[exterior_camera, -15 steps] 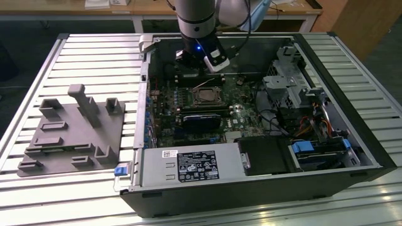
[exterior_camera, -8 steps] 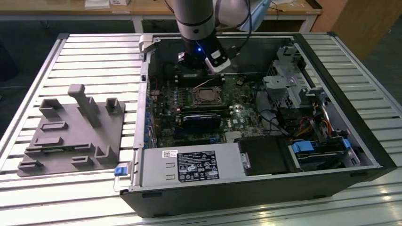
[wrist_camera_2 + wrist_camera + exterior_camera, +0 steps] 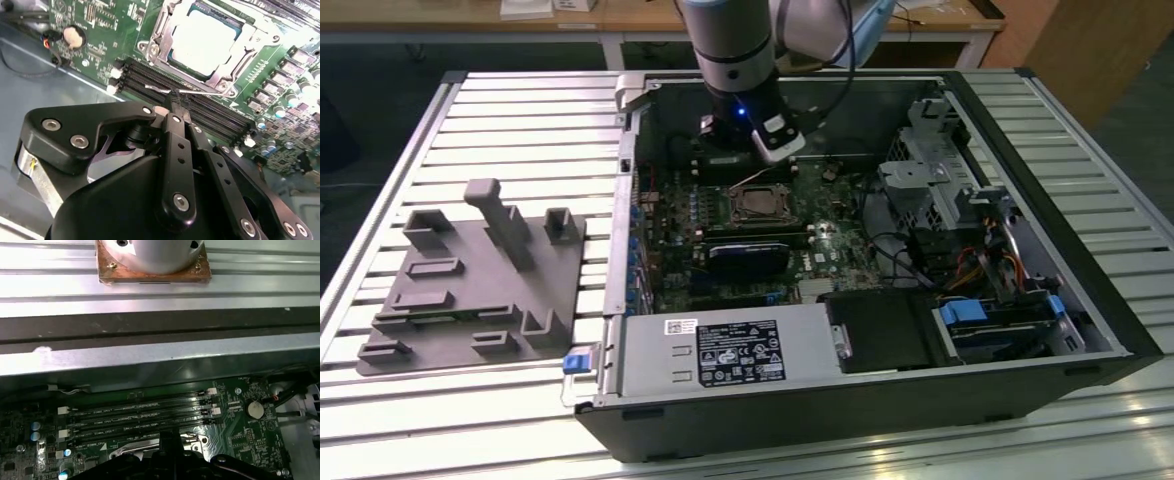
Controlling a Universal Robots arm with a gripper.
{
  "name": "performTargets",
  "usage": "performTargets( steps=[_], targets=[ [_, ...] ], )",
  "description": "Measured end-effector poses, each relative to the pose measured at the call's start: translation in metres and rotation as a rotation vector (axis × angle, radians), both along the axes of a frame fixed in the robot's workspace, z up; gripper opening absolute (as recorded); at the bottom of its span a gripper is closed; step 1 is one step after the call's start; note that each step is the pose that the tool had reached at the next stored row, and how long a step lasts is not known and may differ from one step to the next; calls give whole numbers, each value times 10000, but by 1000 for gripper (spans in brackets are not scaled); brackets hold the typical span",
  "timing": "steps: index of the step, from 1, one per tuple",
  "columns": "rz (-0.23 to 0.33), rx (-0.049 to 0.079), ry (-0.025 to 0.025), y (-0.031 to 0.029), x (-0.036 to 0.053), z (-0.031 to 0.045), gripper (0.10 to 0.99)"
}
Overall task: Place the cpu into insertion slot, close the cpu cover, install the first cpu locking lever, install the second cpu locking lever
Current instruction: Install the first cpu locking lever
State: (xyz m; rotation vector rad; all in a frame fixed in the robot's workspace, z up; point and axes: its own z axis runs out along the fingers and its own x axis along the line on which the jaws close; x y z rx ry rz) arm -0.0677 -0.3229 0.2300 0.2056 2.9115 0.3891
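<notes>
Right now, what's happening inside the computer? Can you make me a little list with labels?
gripper: closed, tip right by a thin silver lever; grip unclear
cpu: lying flat in the middle of its frame
cpu cover: down around the cpu
memory slots: long, black, between gripper and cpu
grey tray: outside the computer case, on the exterior view's left

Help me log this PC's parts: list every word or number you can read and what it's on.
Power supply label: white print and symbols on black, too small to read.
White sticker beside it: print too small to read.
Memory slots: white lettering along them, blurred.
Motherboard: white markings, unreadable.
Nothing can be quoted.
</notes>
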Motion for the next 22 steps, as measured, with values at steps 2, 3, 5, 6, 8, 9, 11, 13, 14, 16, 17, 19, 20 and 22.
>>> performTargets(
  steps=[2,3,5,6,8,9,11,13,14,16,17,19,20,22],
  targets=[
    [-182,0,-1,0,0,-20,106],
    [-256,-1,-1,0,0,-30,106],
    [-387,-4,0,1,0,-52,106],
    [-441,-7,-1,1,0,-64,106],
    [-511,-18,-1,2,0,-83,106],
    [-533,-25,-1,2,0,-93,106],
    [-584,-35,-1,2,0,-114,106],
    [-658,-43,0,2,0,-135,106],
    [-707,-44,-1,2,0,-144,106],
    [-825,-46,-1,2,1,-159,106],
    [-903,-47,-1,2,1,-165,106],
    [-1062,-52,0,3,3,-176,106],
    [-1130,-56,0,5,4,-181,106],
    [-1233,-66,-1,14,6,-189,106]
  ],
)
